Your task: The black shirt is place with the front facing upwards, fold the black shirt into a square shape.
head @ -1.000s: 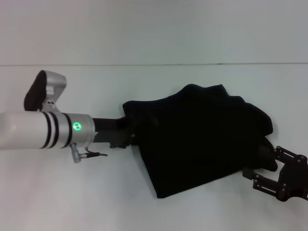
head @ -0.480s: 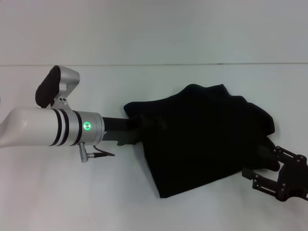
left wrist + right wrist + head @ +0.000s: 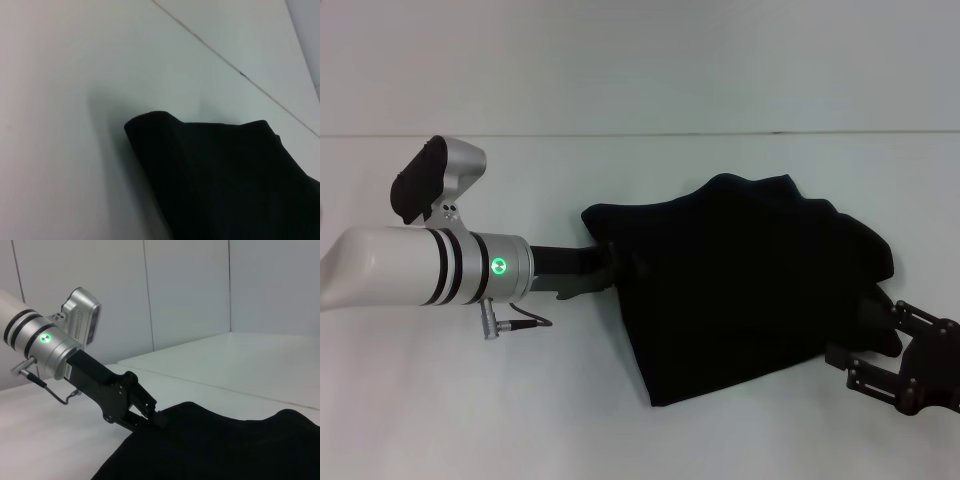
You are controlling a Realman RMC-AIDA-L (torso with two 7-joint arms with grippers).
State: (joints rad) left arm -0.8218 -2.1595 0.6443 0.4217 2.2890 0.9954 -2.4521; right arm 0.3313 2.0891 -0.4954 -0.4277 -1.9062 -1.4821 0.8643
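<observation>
From the head camera I see my left gripper (image 3: 616, 268) closing on the near-left edge of the black shirt (image 3: 740, 285), and the right wrist camera confirms its fingers (image 3: 159, 420) at the cloth with the hem draped just beyond them. Compared with a second ago, the left arm has pushed further toward the right gripper (image 3: 880, 345), and since half a second ago it has barely shifted. The shirt is bunched in a folded heap on the white table (image 3: 470, 400) between the two grippers, and my right gripper hovers open near its far corner.
</observation>
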